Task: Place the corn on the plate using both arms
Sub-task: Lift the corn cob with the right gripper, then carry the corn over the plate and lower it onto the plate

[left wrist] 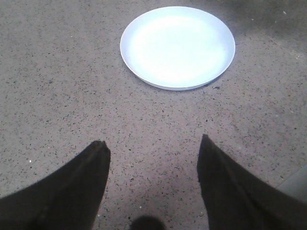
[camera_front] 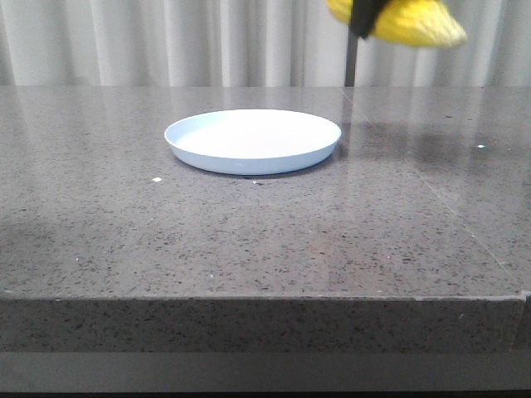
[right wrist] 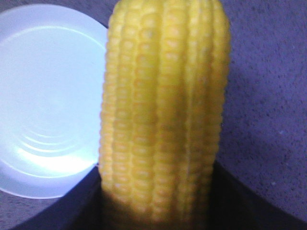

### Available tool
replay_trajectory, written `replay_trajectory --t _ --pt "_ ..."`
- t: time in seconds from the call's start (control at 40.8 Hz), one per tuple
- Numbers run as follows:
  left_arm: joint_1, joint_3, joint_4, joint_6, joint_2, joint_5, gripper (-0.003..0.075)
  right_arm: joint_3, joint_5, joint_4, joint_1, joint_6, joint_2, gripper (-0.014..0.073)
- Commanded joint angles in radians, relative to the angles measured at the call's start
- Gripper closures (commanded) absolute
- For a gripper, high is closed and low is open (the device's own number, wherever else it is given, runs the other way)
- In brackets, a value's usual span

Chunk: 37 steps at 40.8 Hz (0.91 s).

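The pale blue-white plate [camera_front: 253, 141] sits empty on the grey speckled table, also in the left wrist view [left wrist: 177, 47] and the right wrist view [right wrist: 45, 100]. My right gripper [camera_front: 362, 18] is shut on the yellow corn [camera_front: 415, 22] and holds it high above the table, up and to the right of the plate. In the right wrist view the corn [right wrist: 163, 110] fills the middle between the dark fingers [right wrist: 240, 201], with the plate below beside it. My left gripper [left wrist: 153, 143] is open and empty over bare table, short of the plate.
The grey stone table [camera_front: 249, 240] has its front edge near the camera. A white curtain [camera_front: 166, 41] hangs behind the table. A dark vertical post [camera_front: 352, 62] stands behind, under the held corn.
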Motion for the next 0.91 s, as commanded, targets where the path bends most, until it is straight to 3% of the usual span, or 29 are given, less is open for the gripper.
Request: replay_trajectory --t 0.0,0.27,0.711,0.882 --pt "-0.007 -0.025 -0.017 -0.008 -0.005 -0.072 0.0311 -0.103 -0.009 -0.003 0.051 -0.012 -0.057 0.0345" --pt "-0.007 -0.025 -0.017 -0.008 -0.005 -0.072 0.0311 -0.195 -0.086 0.025 0.174 -0.012 -0.011 0.0344" --pt "-0.007 -0.025 -0.017 -0.008 -0.005 -0.072 0.0311 -0.195 -0.193 0.041 0.176 0.097 0.212 0.0341" --pt "-0.007 -0.025 -0.017 -0.008 -0.005 -0.072 0.0311 -0.195 -0.196 0.041 0.176 0.097 0.270 0.0225"
